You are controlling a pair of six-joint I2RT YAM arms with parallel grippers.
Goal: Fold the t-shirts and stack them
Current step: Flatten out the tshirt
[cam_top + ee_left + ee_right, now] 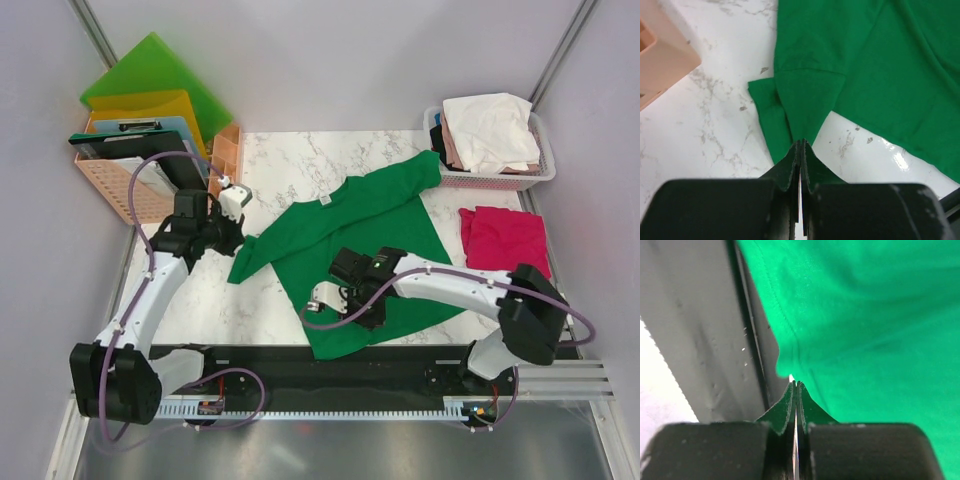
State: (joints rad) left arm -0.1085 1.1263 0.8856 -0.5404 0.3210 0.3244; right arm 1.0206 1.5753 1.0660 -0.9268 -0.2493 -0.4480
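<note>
A deep green t-shirt (360, 230) lies spread, front down, across the middle of the marble table (290, 165). My left gripper (240, 238) is at its left sleeve. In the left wrist view the sleeve (807, 100) lies on the table beneath the shut, empty fingertips of that gripper (801, 142). My right gripper (322, 298) sits at the shirt's near left hem. In the right wrist view the green cloth (880, 315) runs down to the tips of the right gripper (796, 384), which are shut and empty above the cloth. A magenta-red t-shirt (505, 238) lies folded at the right.
A white basket (500, 181) at the back right holds a white tee (490, 125) and a pale pink one. A peach crate (110, 185) with coloured boards (160, 75) stands at the back left. A black rail (400, 360) runs along the near edge.
</note>
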